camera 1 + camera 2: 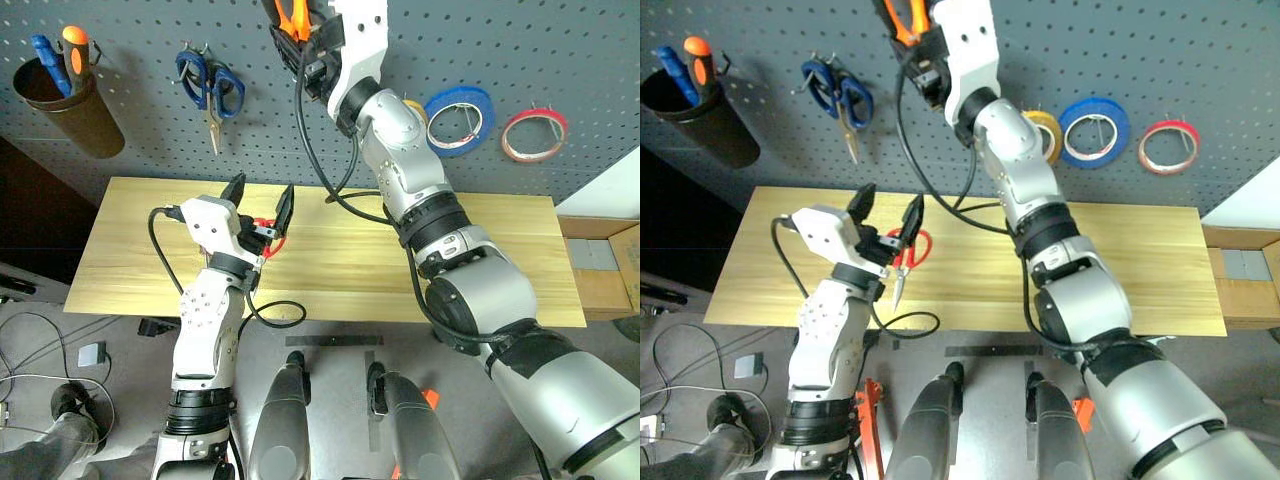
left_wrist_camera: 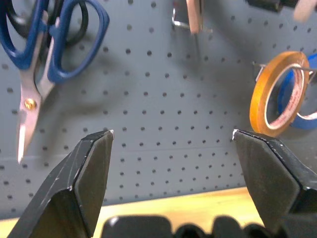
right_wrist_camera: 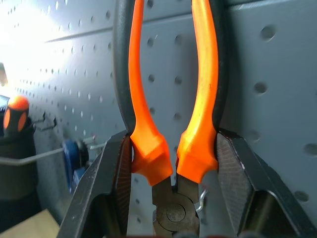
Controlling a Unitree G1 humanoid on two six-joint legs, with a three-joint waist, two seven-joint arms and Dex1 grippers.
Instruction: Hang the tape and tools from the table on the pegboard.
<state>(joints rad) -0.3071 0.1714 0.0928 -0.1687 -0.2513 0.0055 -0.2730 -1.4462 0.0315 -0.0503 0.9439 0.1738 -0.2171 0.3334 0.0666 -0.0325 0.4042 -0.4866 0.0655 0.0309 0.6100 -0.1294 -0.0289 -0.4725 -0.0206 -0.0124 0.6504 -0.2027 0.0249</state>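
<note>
My right gripper (image 1: 297,28) is raised to the dark grey pegboard (image 1: 130,40) and is shut on the orange-and-black pliers (image 3: 138,99); its fingers (image 3: 111,173) clamp both handles. My left gripper (image 1: 258,200) stands open above the wooden table (image 1: 480,260), with nothing between its fingers (image 2: 89,163). The red-handled scissors (image 1: 912,248) lie on the table just under and beyond it, blade toward the near edge. A thin red ring of tape (image 1: 534,135) hangs on the pegboard at the far right.
Blue-handled scissors (image 1: 210,85) hang left of the right arm. A dark cup (image 1: 65,100) holding blue and orange screwdrivers hangs at far left. A blue roll (image 1: 460,118) and a yellow roll (image 1: 1045,130) hang beside the red ring. A cardboard box (image 1: 600,270) stands right of the table.
</note>
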